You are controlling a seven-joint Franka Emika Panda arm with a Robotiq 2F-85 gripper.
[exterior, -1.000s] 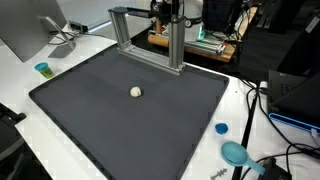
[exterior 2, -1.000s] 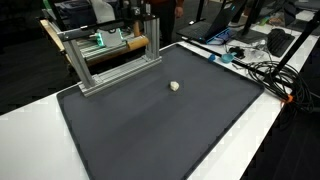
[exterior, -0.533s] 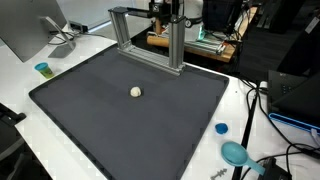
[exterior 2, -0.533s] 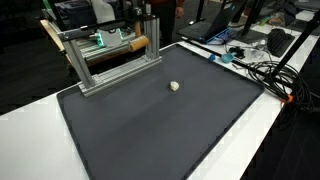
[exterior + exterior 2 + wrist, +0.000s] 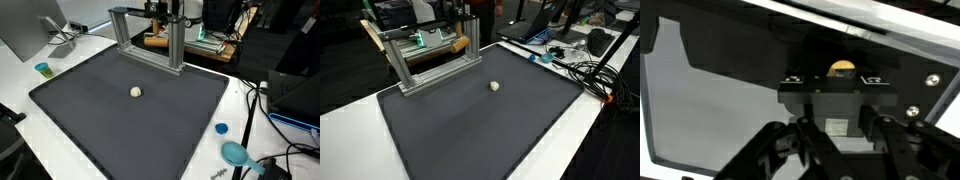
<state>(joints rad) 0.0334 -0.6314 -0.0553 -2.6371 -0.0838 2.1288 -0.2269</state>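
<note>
My gripper hangs at the far back, behind and above the aluminium frame, over a tan wooden board; the same gripper shows in both exterior views. In the wrist view the gripper fills the lower half as dark linkages, about half open. What lies between the fingertips I cannot make out; a tan patch shows just beyond the black body. A small cream ball rests alone on the dark mat, well away from the gripper, and the ball is untouched.
The frame stands along the mat's far edge. A blue cup, a blue cap and a teal scoop sit on the white table. A monitor and cables crowd the edges.
The gripper has closed a little and shifted slightly behind the frame. The ball and everything on the table have stayed put.
</note>
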